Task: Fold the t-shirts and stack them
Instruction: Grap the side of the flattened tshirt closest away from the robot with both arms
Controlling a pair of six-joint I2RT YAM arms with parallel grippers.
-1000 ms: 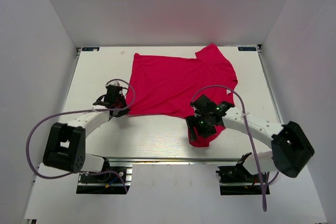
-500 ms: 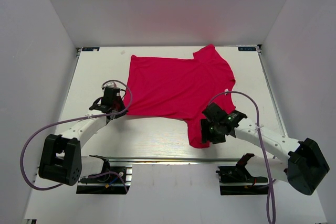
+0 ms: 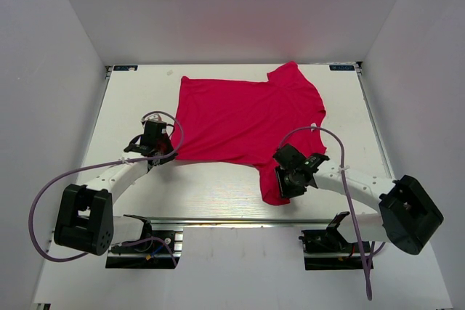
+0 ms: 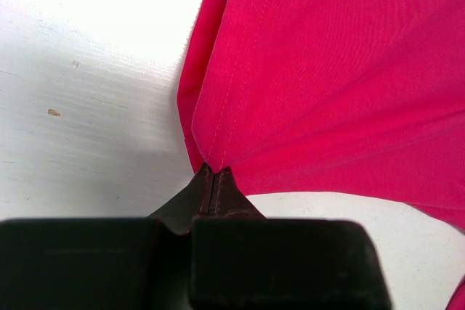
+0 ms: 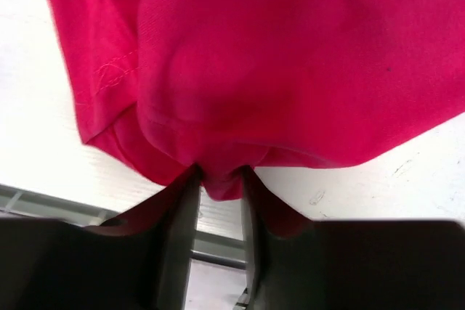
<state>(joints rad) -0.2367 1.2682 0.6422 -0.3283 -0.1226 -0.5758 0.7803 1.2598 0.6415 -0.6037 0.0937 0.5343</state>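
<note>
The crimson-pink t-shirt (image 3: 247, 117) lies spread on the white table, with one lobe hanging toward the front edge at the right. A small white tag (image 3: 314, 125) shows at its right side. My left gripper (image 3: 168, 152) is at the shirt's near left corner, and in the left wrist view its tips (image 4: 214, 172) are shut on the stitched hem of the t-shirt (image 4: 327, 70). My right gripper (image 3: 282, 179) is over the front lobe. Its jaws (image 5: 218, 179) stand narrow, and a bunched fold of the t-shirt (image 5: 290, 56) fills the gap between the fingertips.
White walls enclose the table on the left, back and right. A metal rail (image 3: 240, 221) runs along the front edge just in front of the shirt's front lobe. Purple cables (image 3: 330, 136) loop over both arms. Bare tabletop (image 3: 131, 107) lies left of the shirt.
My right gripper has shifted a little toward the front edge and its jaws have narrowed onto the fold. The shirt's left edge moved slightly; the left gripper stays shut on the hem.
</note>
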